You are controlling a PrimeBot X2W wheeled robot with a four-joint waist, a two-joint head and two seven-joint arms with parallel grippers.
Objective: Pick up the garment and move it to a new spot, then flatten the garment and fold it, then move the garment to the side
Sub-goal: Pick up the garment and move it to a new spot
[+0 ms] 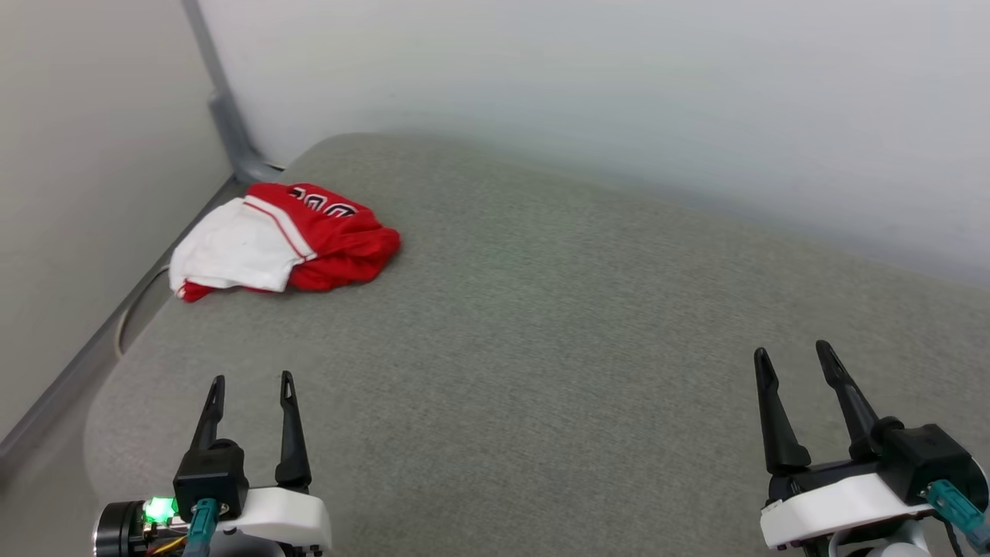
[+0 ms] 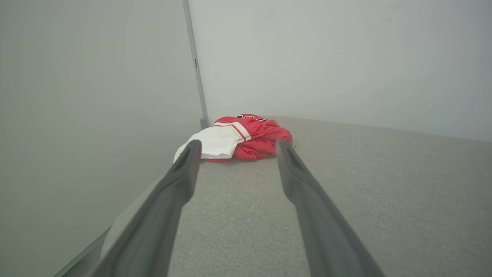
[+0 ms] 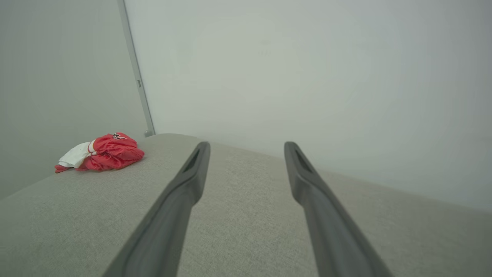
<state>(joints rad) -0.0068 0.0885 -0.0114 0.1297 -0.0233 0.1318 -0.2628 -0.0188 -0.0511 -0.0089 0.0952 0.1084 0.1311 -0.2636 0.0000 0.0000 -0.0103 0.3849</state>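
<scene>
My left gripper (image 1: 252, 389) and my right gripper (image 1: 793, 357) both point forward, dark fingers spread apart, holding nothing.

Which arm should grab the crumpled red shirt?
Probably the left. Its open left gripper points at the red jersey on that side; the right gripper sits across the grey surface.

The garment (image 1: 286, 247): a red and white shirt in a heap.
It is scrunched up, not flat. A white sleeve with a red-and-white striped edge lies on top, at the heap's 9 o'clock side. Black letters with white edges peek out at 12 o'clock. The heap sits on the grey counter (image 1: 541, 348), far off at 10 o'clock, close to the round corner.
</scene>
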